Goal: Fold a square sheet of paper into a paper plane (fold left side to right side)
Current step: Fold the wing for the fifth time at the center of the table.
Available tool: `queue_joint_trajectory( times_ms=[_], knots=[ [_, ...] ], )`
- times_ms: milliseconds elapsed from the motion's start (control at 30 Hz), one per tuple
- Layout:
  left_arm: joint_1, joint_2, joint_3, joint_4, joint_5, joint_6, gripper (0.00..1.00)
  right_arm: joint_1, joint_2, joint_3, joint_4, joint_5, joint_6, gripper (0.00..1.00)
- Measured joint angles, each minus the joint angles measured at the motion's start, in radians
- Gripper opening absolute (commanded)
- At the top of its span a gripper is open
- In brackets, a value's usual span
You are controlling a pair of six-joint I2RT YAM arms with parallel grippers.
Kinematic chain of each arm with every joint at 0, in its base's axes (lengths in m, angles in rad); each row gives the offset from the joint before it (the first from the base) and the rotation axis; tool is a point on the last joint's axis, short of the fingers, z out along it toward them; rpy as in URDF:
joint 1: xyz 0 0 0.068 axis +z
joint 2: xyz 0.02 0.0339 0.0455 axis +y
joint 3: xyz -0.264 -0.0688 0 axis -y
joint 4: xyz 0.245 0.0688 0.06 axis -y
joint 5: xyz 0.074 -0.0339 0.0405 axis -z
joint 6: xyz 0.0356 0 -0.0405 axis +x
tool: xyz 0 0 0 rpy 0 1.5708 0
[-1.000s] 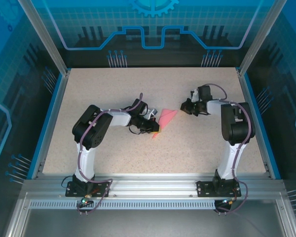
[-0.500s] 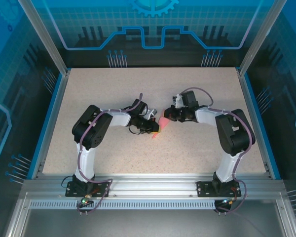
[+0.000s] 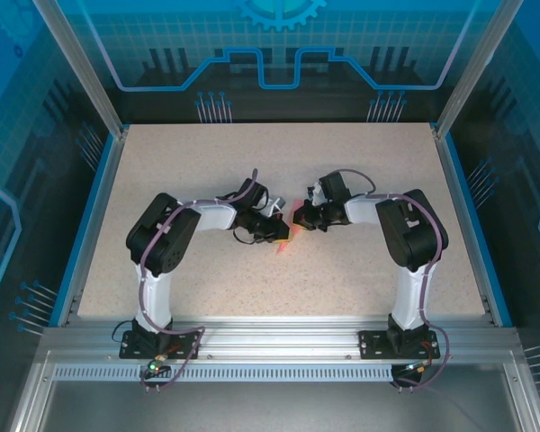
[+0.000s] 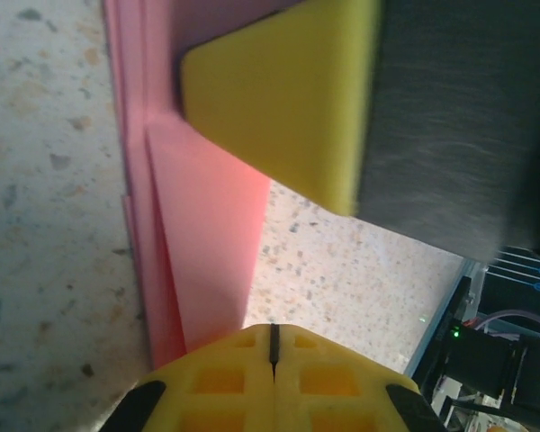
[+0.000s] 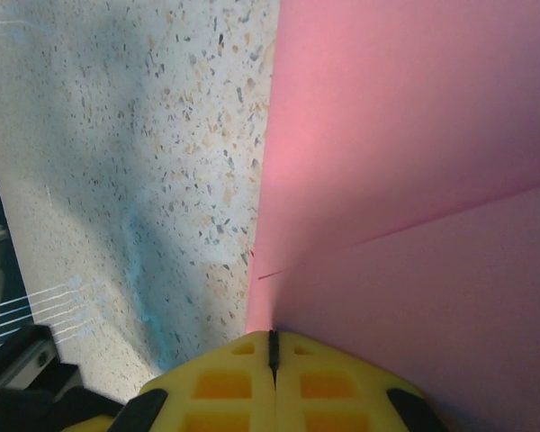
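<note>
Right arm has swung in from the right side over the last second. We had the right gripper (image 3: 301,219) at the paper's right corner, and it now sits nose to nose with the left gripper (image 3: 282,234). Left arm barely shifted, and the paper's right flap has come in to the left.

Current state as we read it:
- The paper plane (image 5: 414,162) lies flat on the speckled table (image 3: 207,162), about mid-table between the two arms. From the top camera both wrists cover most of it, leaving a thin pink sliver.
- Left gripper: clenched, yellow tips pressed together with the seam closed. On its wrist camera the tips sit at the near end of the folded pink strip. Stacked layer edges run along the strip's left side.
- Right gripper: also clenched, same closed seam. Its wrist camera has the tips at the paper's left edge, with pink on the right and bare table on the left. One fold line crosses the sheet diagonally.
- On the left wrist camera we see one yellow fingertip (image 4: 279,99) of the right gripper over the far part of the paper.
- We see no paper between either pair of tips. We can't tell whether they are pressing down on it.
</note>
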Motion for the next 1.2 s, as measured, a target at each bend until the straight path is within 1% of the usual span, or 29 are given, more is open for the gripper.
queue_joint_trajectory(
  times_ms=[200,433,700,1200],
  knots=[
    [0.000,-0.055,-0.002,-0.009,0.019,-0.004,0.01,0.000,0.001,0.017,-0.035,0.012,-0.011,0.04],
    [0.000,-0.053,-0.029,-0.033,0.023,-0.002,0.02,0.000,0.001,0.031,-0.068,0.024,-0.027,0.04],
    [0.000,-0.022,-0.030,-0.036,0.023,-0.001,0.02,0.000,0.002,0.045,-0.099,0.038,-0.047,0.04],
    [-0.008,-0.021,-0.030,-0.035,0.041,0.006,0.02,0.005,0.004,0.063,-0.131,0.050,-0.068,0.04]
  ],
)
